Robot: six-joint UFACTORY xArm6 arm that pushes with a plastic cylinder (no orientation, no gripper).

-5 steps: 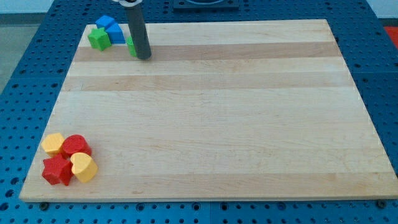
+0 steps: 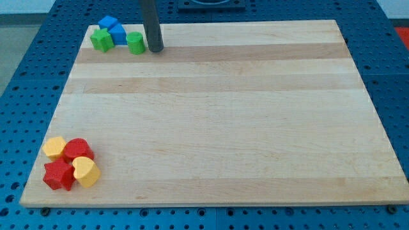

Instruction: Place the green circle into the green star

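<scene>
The green circle (image 2: 135, 43) is a short green cylinder at the view's top left of the wooden board (image 2: 217, 121). The green star (image 2: 101, 39) lies to its left, with a small gap between them. Blue blocks (image 2: 113, 29) sit just behind both, touching the star. My tip (image 2: 155, 49) rests on the board just right of the green circle, close beside it; whether it touches the circle cannot be made out.
At the view's bottom left sits a cluster: a yellow block (image 2: 55, 147), a red round block (image 2: 78, 150), a red star (image 2: 59, 175) and a yellow heart (image 2: 85, 172). The board lies on a blue perforated table (image 2: 19, 70).
My tip has moved right and slightly up the view. The green circle, before mostly hidden behind the rod, now stands in full view, a little nearer the blue blocks.
</scene>
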